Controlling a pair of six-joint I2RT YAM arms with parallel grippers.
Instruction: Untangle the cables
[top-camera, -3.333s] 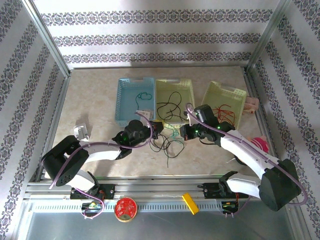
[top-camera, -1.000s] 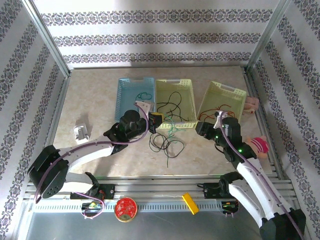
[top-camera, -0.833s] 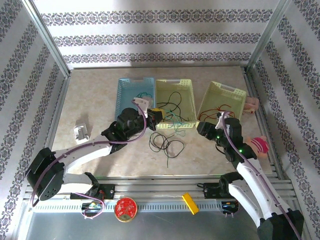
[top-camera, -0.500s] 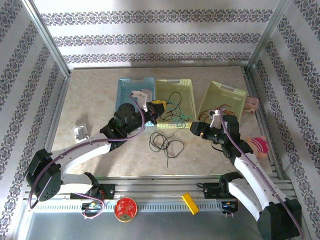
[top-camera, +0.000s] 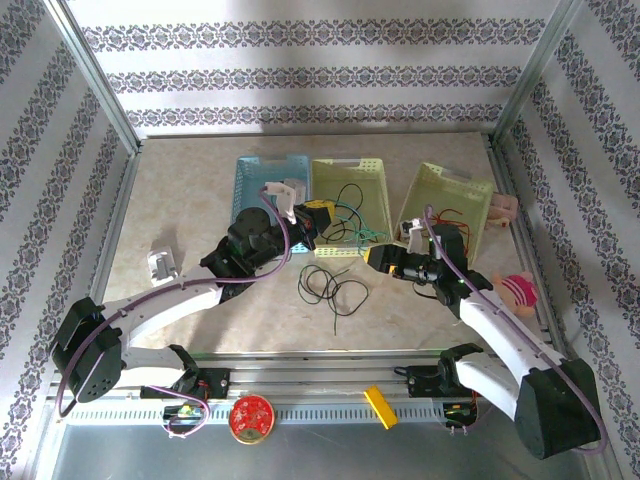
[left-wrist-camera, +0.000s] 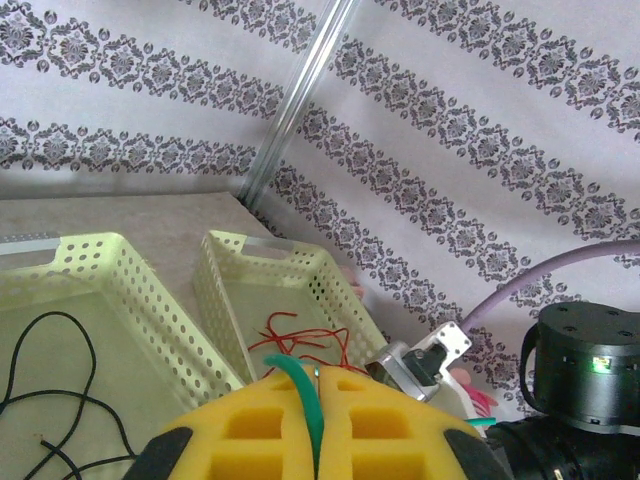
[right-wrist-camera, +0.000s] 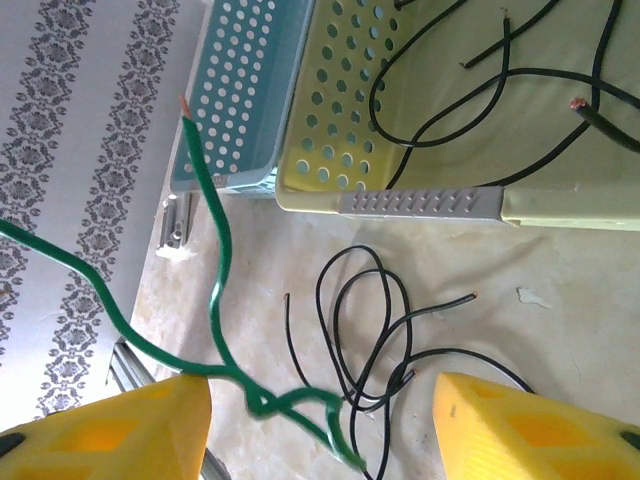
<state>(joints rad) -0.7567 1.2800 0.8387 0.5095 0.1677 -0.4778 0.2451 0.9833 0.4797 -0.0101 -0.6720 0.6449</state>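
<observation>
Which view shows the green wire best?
Right wrist: the thin green wire shows its curly length and bare tip. Left wrist has a short piece between yellow pads; top external, a tiny strand.

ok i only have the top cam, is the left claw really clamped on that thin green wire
observer: Yes. The left wrist view shows the thin green wire pinched in the seam of the shut left claw.
operator: and the right claw, closed on it too
observer: No. In the right wrist view the right claw is open, its yellow fingers wide apart, and the wire passes through the gap unclamped.
operator: is its loose end stripped
observer: Yes. The right wrist view shows the free end finishing in a bare copper-coloured tip.
</observation>
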